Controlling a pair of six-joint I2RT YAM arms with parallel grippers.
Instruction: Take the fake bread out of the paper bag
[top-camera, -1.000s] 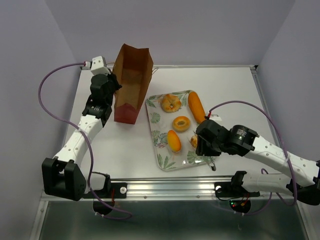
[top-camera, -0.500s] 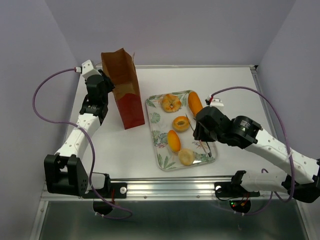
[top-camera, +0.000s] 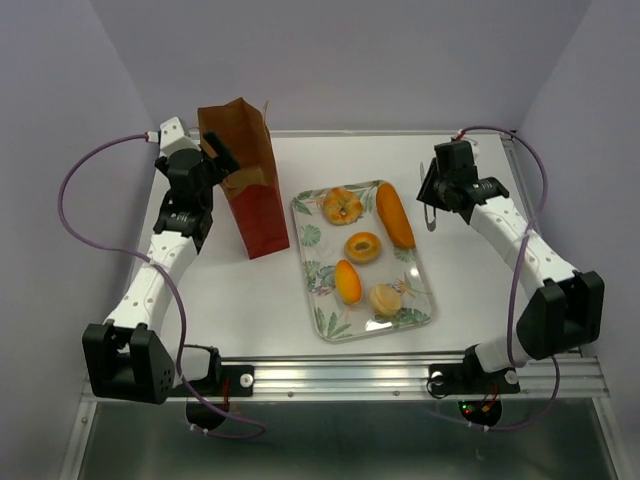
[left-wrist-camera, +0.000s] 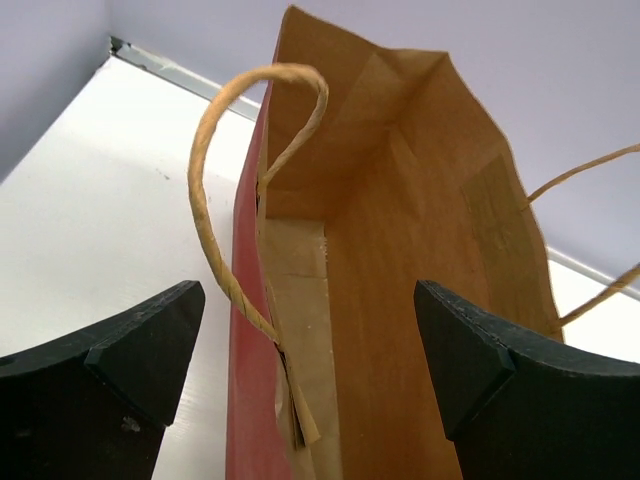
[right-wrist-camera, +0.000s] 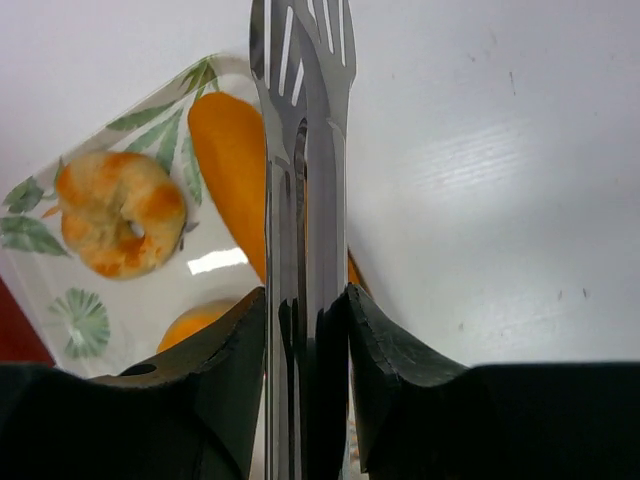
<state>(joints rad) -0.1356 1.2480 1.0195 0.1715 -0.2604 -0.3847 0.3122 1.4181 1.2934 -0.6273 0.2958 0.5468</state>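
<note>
The paper bag (top-camera: 252, 190) stood upright on the white counter (top-camera: 470, 300) in the upper left of the overhead view, dark red outside and brown inside, with its mouth open at the top. The left tool (top-camera: 222, 163) sat at the bag's left side near the rim. Its jaws were spread wide and released, gripping nothing. In the left wrist view the two dark fingers (left-wrist-camera: 120, 365) sat at the lower corners of the frame, with the paper bag (left-wrist-camera: 400, 250) between and beyond them and a twine handle (left-wrist-camera: 205, 190) looping up on the left. All the fake bread lay outside the bag on the leaf-patterned tray (top-camera: 322, 318) in the middle of the frame, just right of the bag. A ring-shaped bun (top-camera: 342, 206) and the long loaf (top-camera: 394, 215) lay along the tray's upper end, a round bun (top-camera: 362, 246) was at the centre, and the oval roll (top-camera: 347, 281) and another bun (top-camera: 385, 299) sat toward the lower end. The right tool (top-camera: 437, 190) was in the upper right, clenched on a pair of metal tongs (top-camera: 430, 212) that hung just right of the tray's upper corner, near the long loaf but apart from it. In the right wrist view its jaws pinched the metal tongs (right-wrist-camera: 305, 150) flat together, and the loaf (right-wrist-camera: 230, 170) and ring-shaped bun (right-wrist-camera: 118, 212) lay beyond them to the left.
</note>
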